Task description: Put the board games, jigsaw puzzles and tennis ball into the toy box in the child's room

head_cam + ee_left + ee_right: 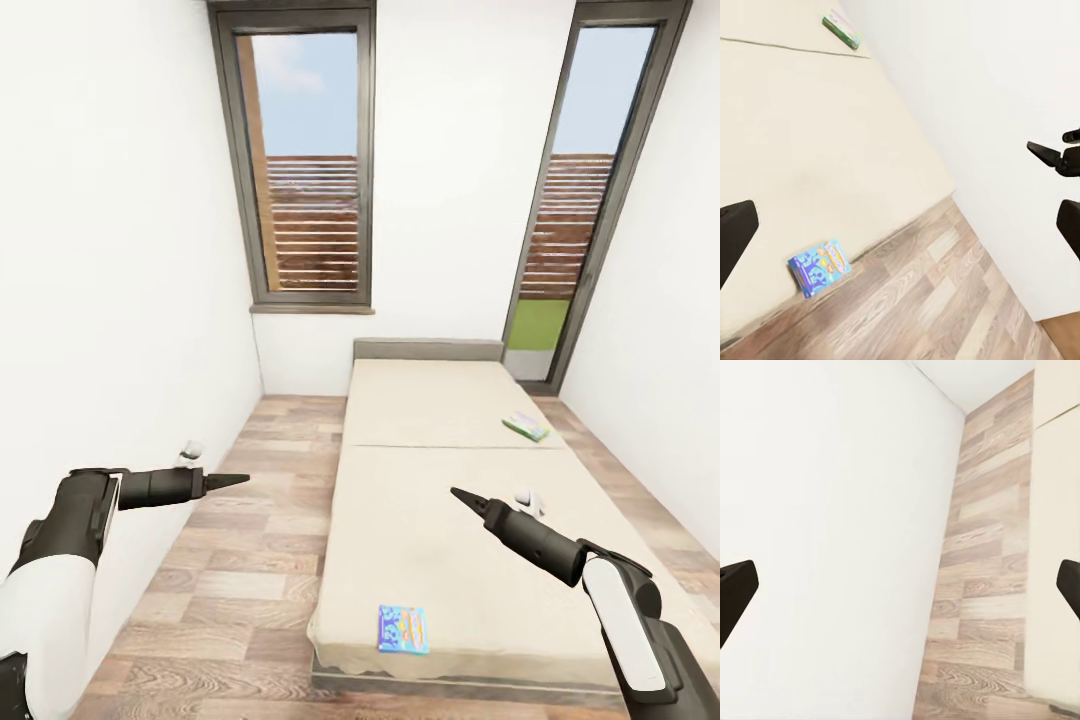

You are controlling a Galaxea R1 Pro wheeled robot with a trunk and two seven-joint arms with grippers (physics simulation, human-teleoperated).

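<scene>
The bed (pixel 440 520) fills the right half of the child's room, its cream mattresses end to end. A mostly blue board game (pixel 403 628) (pixel 819 267) lies flat near the bed's near edge. A white-green board game (pixel 526 426) (pixel 842 28) lies flat farther back, toward the bed's right side. My left gripper (pixel 235 481) hovers open over the floor left of the bed, holding nothing. Over the mattress, my right gripper (pixel 462 495) is open and empty, well above and behind the blue game. The table, toy box, jigsaw puzzles and tennis ball are out of view.
A strip of wood-plank floor (pixel 250 560) runs between the bed and the white left wall (pixel 110 300). A tall window (pixel 310 170) is in the back wall, and a glass door (pixel 570 230) stands at the back right. White wall also bounds the bed's right side.
</scene>
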